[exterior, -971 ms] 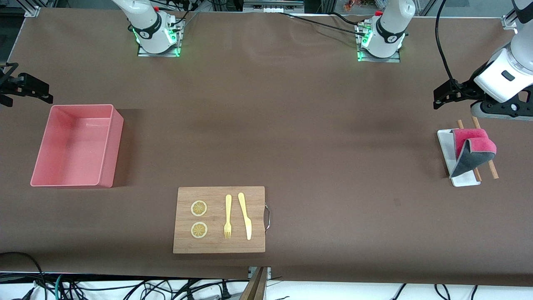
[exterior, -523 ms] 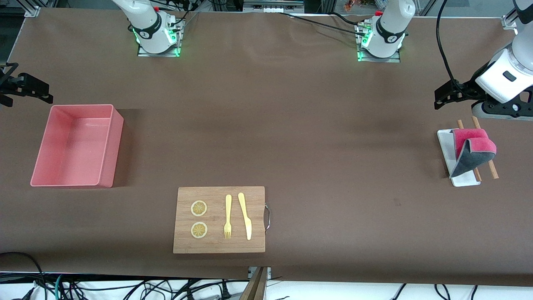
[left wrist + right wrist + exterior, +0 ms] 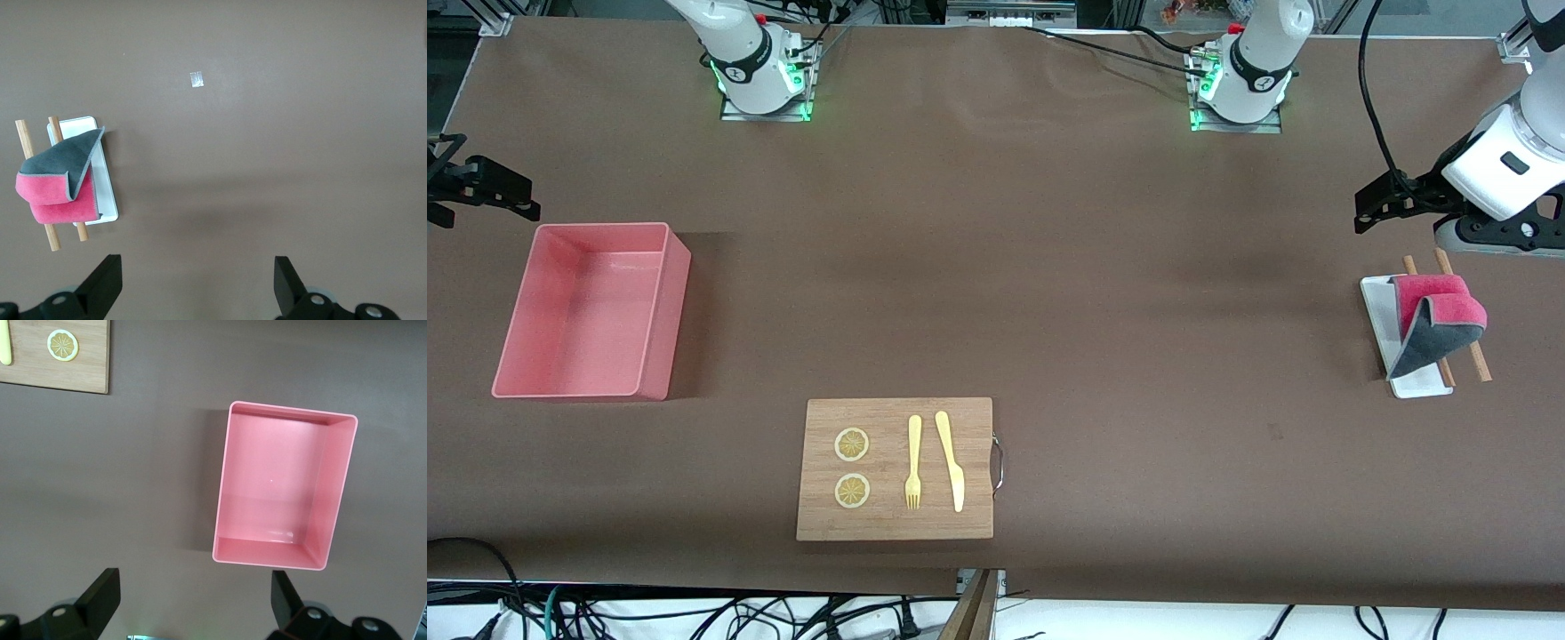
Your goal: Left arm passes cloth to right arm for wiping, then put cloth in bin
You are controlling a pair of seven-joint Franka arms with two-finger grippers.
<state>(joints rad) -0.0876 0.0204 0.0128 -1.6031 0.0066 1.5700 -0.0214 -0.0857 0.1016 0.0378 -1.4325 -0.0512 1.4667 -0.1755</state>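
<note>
The cloth [image 3: 1436,324], crimson-pink with a dark grey face folded over, lies on two wooden sticks [image 3: 1478,360] across a flat white tray [image 3: 1378,307] at the left arm's end of the table. My left gripper [image 3: 1369,206] hangs open and holds nothing over the bare table beside that tray. In the left wrist view the cloth [image 3: 57,180] lies off to one side of the left gripper [image 3: 198,267]. The pale pink bin [image 3: 587,311] stands at the right arm's end. My right gripper [image 3: 507,191] waits open beside the bin [image 3: 283,487], off its rim.
A wooden cutting board [image 3: 894,468] with two lemon slices, a yellow fork [image 3: 913,462] and a yellow knife [image 3: 951,460] lies near the front edge, mid-table. Its metal handle points toward the left arm's end. A small scrap of tape [image 3: 196,79] sits on the brown mat.
The left arm's hand has stayed in place above the table. The cloth, the bin and the right arm stay where they were.
</note>
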